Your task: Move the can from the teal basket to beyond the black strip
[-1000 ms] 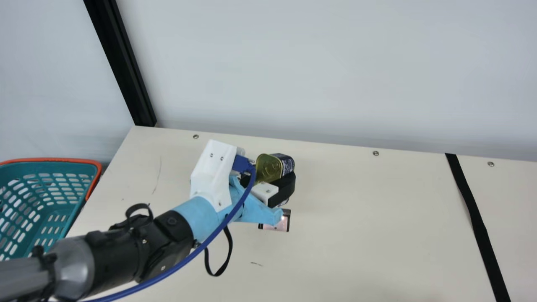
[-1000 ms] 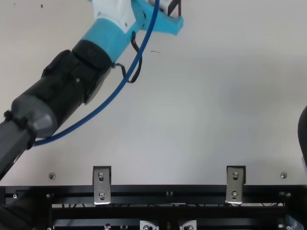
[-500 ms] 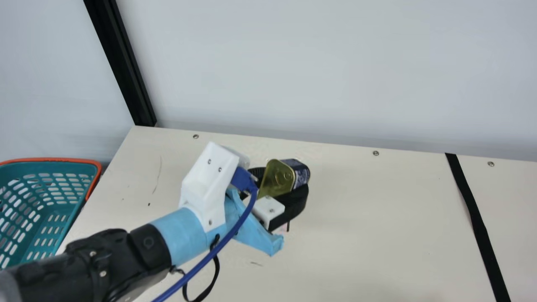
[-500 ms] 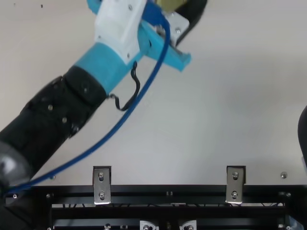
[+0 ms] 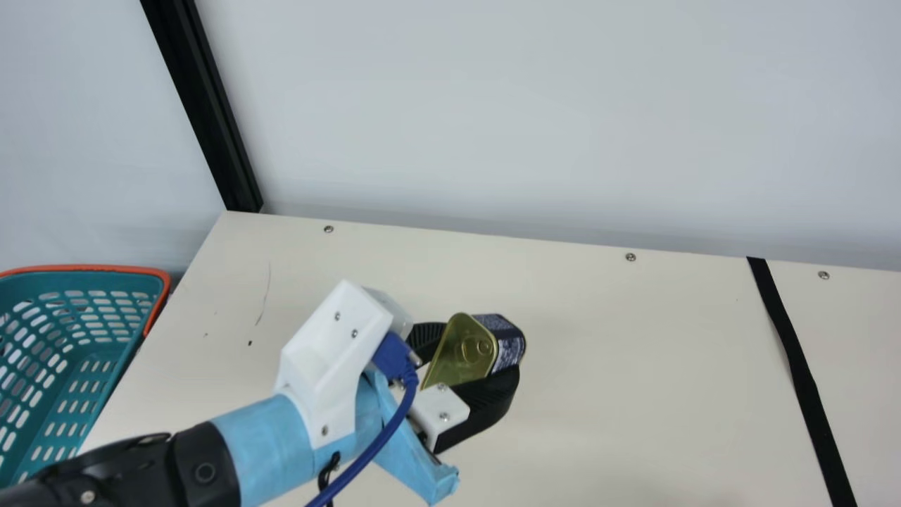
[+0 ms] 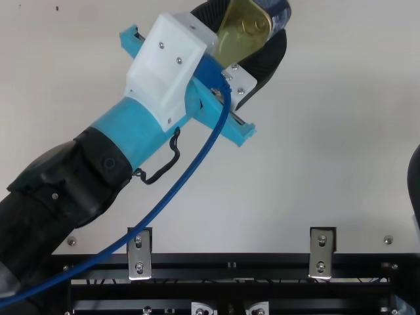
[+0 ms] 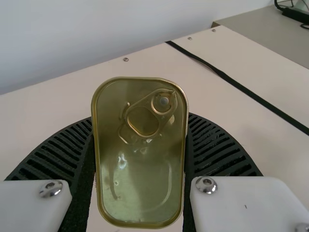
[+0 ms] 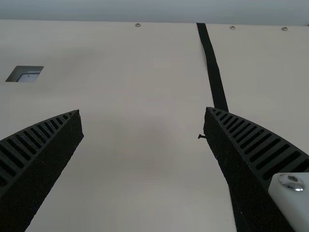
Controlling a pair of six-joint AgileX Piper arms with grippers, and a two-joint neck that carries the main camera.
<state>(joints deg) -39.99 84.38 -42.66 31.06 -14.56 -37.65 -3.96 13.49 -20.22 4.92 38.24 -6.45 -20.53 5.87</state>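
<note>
Left of the table's middle in the main view, my left gripper [image 5: 468,362] is shut on the can [image 5: 461,350], whose gold lid faces back toward the wrist. In the left wrist view the can [image 7: 140,154] fills the gap between the ribbed fingers of my left gripper [image 7: 140,145]. The teal basket [image 5: 88,282] with an orange rim stands at the main view's far left, apart from the can. Far to the right of the can, the black strip [image 5: 795,359] crosses the table. In the right wrist view my right gripper [image 8: 143,113] is open with nothing between its fingers.
A pale wall [image 5: 528,120] rises behind the table's back edge, and a black post [image 5: 204,105] stands at the back left corner. A square cutout [image 8: 25,74] in the table shows in the right wrist view. Metal brackets [image 6: 322,252] line the front edge.
My left gripper has come nearer the table's front edge and slightly to the right, carrying the can along. The cutout that showed beside it in the main view is now covered by the arm.
</note>
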